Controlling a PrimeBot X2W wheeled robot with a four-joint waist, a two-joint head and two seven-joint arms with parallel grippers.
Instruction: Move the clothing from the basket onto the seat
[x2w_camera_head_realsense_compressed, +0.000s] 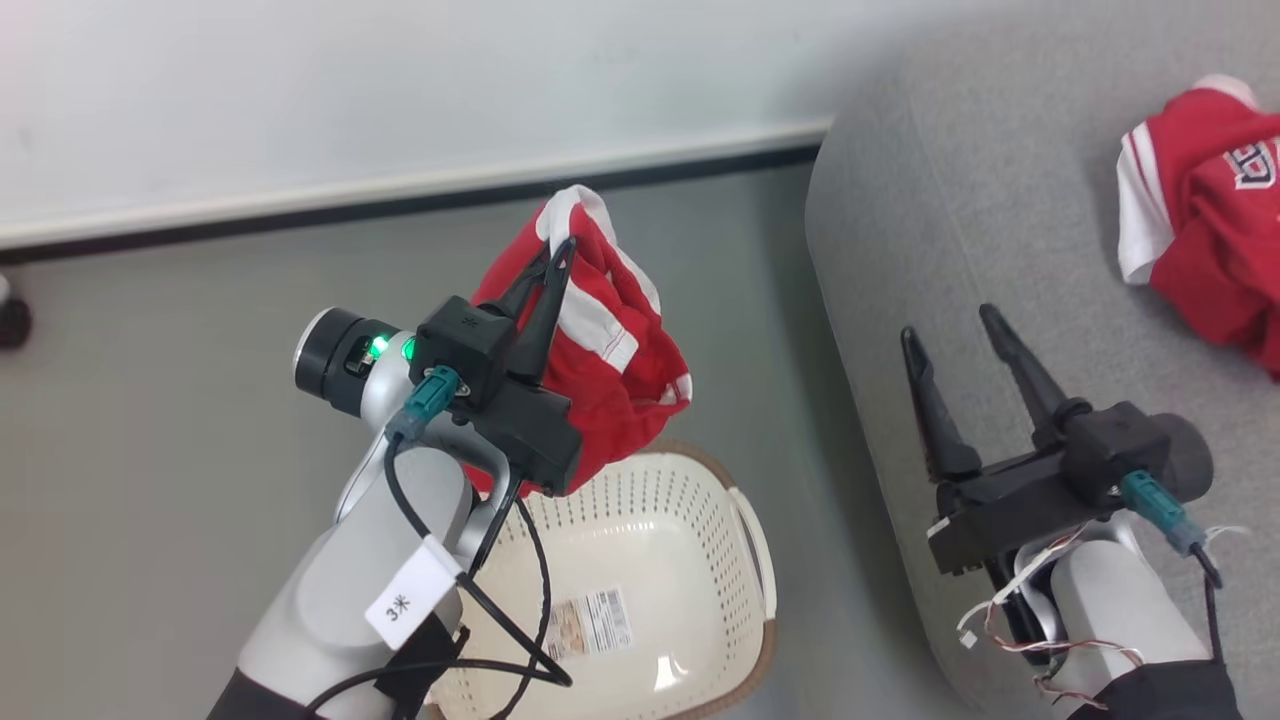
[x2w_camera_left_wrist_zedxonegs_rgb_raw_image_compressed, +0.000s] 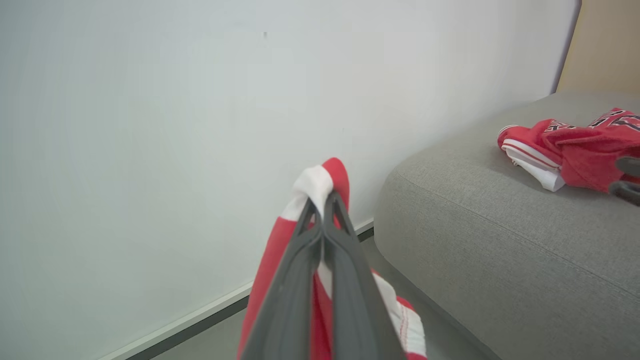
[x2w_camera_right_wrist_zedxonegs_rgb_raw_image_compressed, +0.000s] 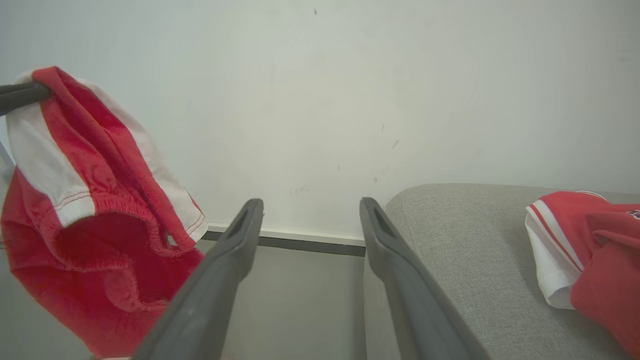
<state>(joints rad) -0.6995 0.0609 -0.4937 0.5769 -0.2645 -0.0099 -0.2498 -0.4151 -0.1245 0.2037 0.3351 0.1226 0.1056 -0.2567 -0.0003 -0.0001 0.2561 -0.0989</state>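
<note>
Robot's left gripper (x2w_camera_head_realsense_compressed: 562, 250) clamped on a red and white garment (x2w_camera_head_realsense_compressed: 620, 380), held above the basket (x2w_camera_head_realsense_compressed: 750, 540).
The garment hangs bunched from that grip, over the basket's far edge. To the right, the right gripper (x2w_camera_head_realsense_compressed: 948, 323) hovers with fingers apart over the grey seat (x2w_camera_head_realsense_compressed: 950, 180), where a red jersey (x2w_camera_head_realsense_compressed: 1210, 220) lies.

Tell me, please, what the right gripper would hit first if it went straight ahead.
Most likely the white wall, just above the skirting. The open right gripper aims past the corner of the sofa, though depth is unclear.
</note>
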